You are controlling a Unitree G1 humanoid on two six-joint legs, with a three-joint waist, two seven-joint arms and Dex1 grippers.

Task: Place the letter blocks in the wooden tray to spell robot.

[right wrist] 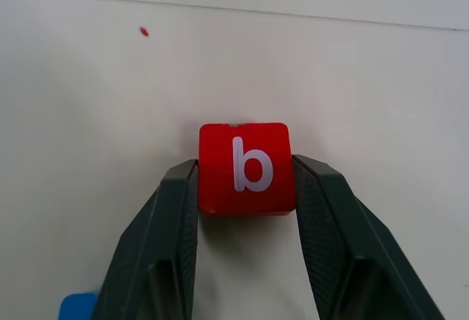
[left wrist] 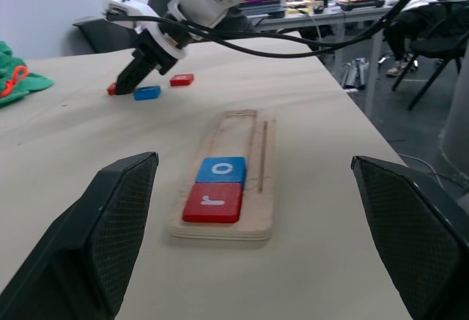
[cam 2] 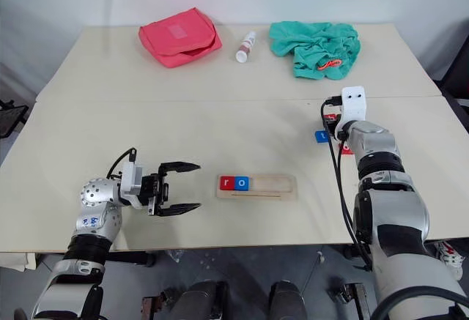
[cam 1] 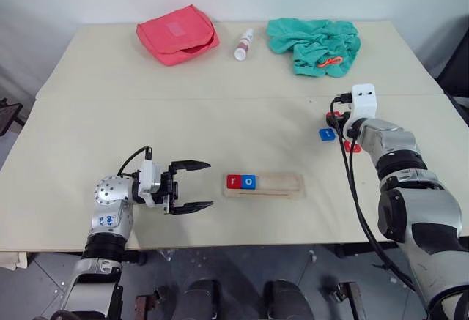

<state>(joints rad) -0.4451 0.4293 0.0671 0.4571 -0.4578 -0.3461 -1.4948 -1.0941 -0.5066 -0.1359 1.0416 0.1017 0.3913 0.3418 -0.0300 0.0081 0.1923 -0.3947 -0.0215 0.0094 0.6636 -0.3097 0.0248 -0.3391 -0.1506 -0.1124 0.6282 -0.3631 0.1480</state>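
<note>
Bare table (cam 1: 220, 122) is lying open between the loose blocks (cam 1: 327, 135) and tray (cam 1: 289, 185), whose right slots are standing free.

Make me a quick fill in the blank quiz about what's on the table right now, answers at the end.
1. The wooden tray holds a red r block and a blue ____ block.
2. The right gripper has its jaws on a red block lettered ____.
3. The left gripper has its jaws ____.
4. The small bottle lies between the red pouch and a ____ cloth.

Answers: o; b; open; green
</note>
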